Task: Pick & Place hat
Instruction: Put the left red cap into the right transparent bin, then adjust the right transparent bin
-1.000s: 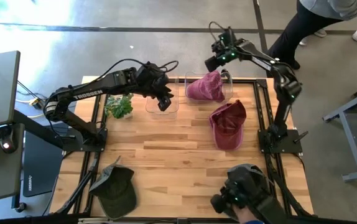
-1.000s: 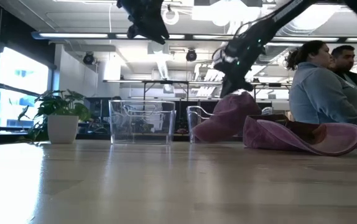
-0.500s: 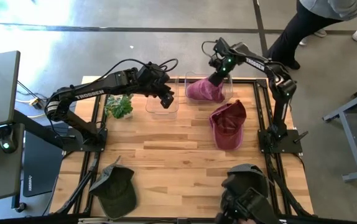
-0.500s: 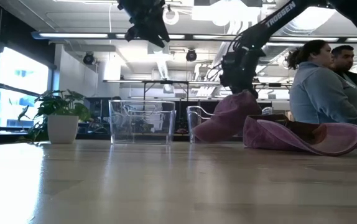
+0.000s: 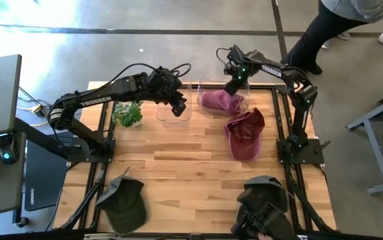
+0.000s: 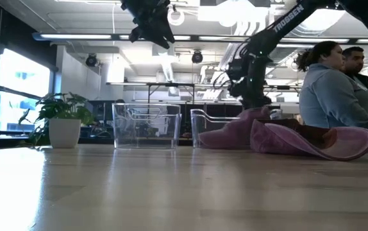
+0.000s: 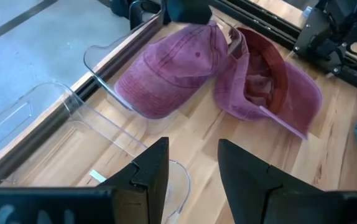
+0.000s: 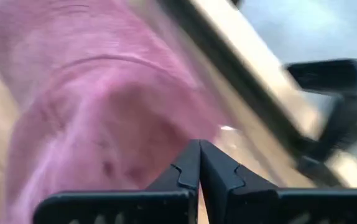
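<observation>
Right end effector: fingers pressed together, holding nothing, pink hat directly beneath in clear bin. Left end effector: fingers narrowly parted, empty, above neighbouring bin.

2 clear bins and caps crowd far edge, table middle open

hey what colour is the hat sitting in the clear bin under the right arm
The hat in the clear bin is a faded pinkish purple; the left wrist view shows it best.
</observation>
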Robot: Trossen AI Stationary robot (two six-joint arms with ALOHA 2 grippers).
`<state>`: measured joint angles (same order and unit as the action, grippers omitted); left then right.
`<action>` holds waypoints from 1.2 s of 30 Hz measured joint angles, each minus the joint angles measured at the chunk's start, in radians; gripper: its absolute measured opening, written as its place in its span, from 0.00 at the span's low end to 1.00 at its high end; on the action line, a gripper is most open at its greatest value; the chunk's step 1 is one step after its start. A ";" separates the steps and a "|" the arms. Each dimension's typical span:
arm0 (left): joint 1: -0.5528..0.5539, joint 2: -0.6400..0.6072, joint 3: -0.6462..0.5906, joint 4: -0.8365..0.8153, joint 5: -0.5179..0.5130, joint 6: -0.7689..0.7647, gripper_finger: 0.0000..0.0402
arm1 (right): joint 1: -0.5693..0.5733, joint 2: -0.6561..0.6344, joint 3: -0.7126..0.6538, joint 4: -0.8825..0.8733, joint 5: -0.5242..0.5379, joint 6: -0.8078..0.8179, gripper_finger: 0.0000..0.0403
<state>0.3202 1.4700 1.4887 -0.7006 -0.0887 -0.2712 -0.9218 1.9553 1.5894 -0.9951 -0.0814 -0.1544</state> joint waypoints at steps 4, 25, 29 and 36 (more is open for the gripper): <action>0.000 0.000 0.000 -0.016 0.000 0.008 0.33 | 0.003 0.000 0.115 -0.137 0.100 -0.002 0.05; 0.000 -0.002 0.001 -0.168 -0.042 0.123 0.33 | 0.249 -0.001 -0.026 -0.241 0.182 0.043 0.00; 0.000 -0.002 0.001 -0.179 -0.028 0.144 0.33 | 0.260 -0.001 0.016 -0.324 0.108 0.073 0.02; 0.000 -0.003 0.001 -0.226 -0.032 0.171 0.33 | 0.327 -0.083 0.005 -0.352 -0.086 0.013 0.00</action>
<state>0.3206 1.4673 1.4899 -0.9271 -0.1204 -0.1006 -0.5951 1.8721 1.5939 -1.3474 -0.1671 -0.1410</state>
